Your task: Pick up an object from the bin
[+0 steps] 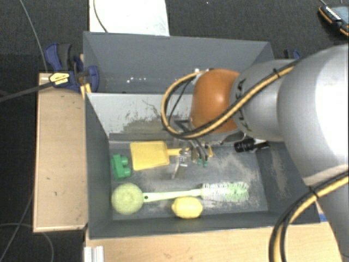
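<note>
My gripper [193, 157] hangs below the orange cover in the middle of the bin, its two fingers apart and open. Nothing shows between them. A flat yellow square piece with a short handle [148, 155] lies just to its left, and the handle's end reaches the left finger [184, 158]. Below the gripper lies a long brush [180, 194] with a pale green ball head at the left and white-green bristles at the right. A yellow lemon [187, 207] rests against the brush's stick near the front wall.
A green block [120, 166] sits at the left wall beside the yellow piece. The arm and its cables cover the bin's right rear part. Bare floor shows at the right of the gripper.
</note>
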Robot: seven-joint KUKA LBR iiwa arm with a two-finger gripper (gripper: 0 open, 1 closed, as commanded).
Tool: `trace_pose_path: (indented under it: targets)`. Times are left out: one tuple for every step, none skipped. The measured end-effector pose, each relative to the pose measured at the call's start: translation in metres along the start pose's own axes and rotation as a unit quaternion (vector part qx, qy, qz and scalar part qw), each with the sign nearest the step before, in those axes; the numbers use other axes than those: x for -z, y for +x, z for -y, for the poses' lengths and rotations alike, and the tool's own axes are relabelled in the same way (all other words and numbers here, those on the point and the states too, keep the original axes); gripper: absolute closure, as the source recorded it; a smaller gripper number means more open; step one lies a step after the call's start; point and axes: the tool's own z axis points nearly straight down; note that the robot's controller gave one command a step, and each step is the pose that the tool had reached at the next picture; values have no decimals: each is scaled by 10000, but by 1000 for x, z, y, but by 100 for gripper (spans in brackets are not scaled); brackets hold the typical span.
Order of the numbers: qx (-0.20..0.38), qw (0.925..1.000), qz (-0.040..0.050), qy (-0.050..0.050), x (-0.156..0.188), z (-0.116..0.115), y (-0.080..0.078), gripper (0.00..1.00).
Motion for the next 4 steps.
trace_pose_path:
  targets:
    - [818, 9966, 34, -10, 1, -6, -5, 100]
    - [814, 9967, 34, -10, 1, -6, -5, 100]
    - [809, 9967, -14, -1, 16, -5, -2, 100]
    - [805, 9967, 53, -18, 50, -7, -6, 100]
